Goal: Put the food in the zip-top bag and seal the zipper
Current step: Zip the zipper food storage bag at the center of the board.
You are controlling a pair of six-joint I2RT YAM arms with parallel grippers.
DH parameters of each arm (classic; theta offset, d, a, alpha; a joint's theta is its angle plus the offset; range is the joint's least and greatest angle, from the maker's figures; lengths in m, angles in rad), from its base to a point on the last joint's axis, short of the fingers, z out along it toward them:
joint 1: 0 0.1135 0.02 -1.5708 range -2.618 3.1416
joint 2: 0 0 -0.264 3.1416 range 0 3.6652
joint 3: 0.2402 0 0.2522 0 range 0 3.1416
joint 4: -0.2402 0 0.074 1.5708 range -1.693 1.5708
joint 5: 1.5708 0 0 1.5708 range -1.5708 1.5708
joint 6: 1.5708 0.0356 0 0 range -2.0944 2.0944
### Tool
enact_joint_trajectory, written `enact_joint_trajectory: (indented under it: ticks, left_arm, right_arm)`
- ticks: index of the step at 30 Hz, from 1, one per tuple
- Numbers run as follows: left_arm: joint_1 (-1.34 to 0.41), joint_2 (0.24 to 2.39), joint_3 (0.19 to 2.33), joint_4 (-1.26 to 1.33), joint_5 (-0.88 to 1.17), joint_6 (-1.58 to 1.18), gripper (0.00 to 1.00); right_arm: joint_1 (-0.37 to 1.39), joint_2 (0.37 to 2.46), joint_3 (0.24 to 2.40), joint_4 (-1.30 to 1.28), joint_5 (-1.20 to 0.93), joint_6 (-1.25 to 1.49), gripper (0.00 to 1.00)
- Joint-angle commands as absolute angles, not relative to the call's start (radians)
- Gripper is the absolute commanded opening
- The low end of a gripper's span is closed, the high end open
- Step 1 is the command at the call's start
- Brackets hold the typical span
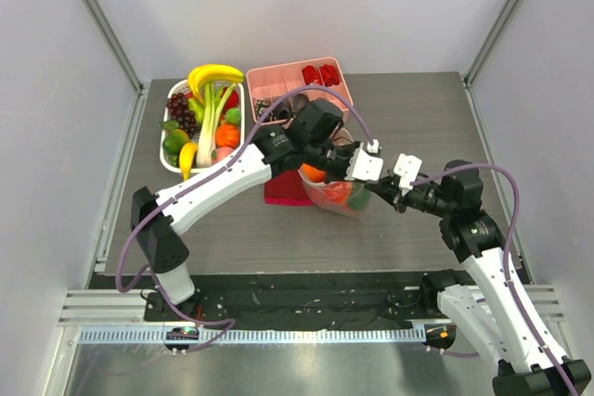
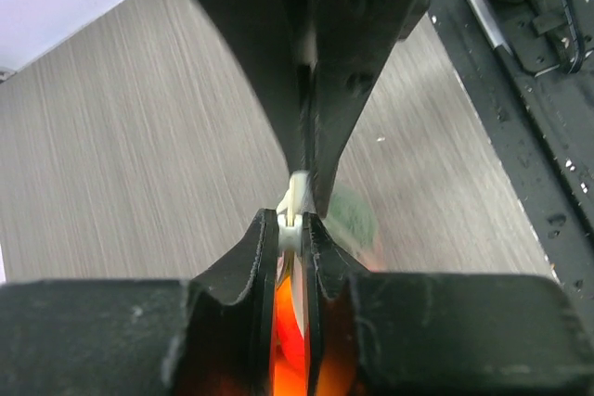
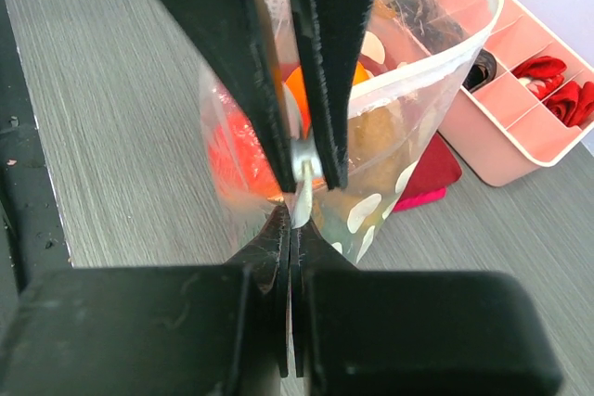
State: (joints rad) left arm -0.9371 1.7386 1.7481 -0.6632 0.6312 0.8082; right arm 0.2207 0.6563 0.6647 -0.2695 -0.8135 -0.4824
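Observation:
The zip-top bag stands at the table's middle, held up by its top edge. Inside it are food pieces: an orange fruit, a red one and a green one. My left gripper is shut on the white zipper piece. My right gripper faces it and is shut on the zipper strip just beside it. In the right wrist view the dotted bag hangs past my fingers, with red fruit inside. The left wrist view shows orange-red fruit between my fingers.
A white basket with banana, grapes and more fruits stands at the back left. A pink divided tray stands at the back middle, also in the right wrist view. A dark red cloth lies under the bag's left side.

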Motion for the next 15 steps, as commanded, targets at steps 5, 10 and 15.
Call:
enact_joint_trajectory:
  ticks: [5, 10, 15]
  left_arm:
    - [-0.839, 1.717, 1.749, -0.739, 0.555, 0.879, 0.10]
    - [-0.812, 1.694, 1.744, -0.771, 0.537, 0.894, 0.11]
    - [-0.756, 1.669, 1.752, -0.827, 0.520, 0.914, 0.11]
  right_arm:
    - [0.224, 0.601, 0.660, -0.245, -0.799, -0.514, 0.01]
    - [0.224, 0.583, 0.650, -0.255, -0.784, -0.522, 0.01]
    - [0.224, 0.578, 0.643, -0.258, -0.743, -0.523, 0.01]
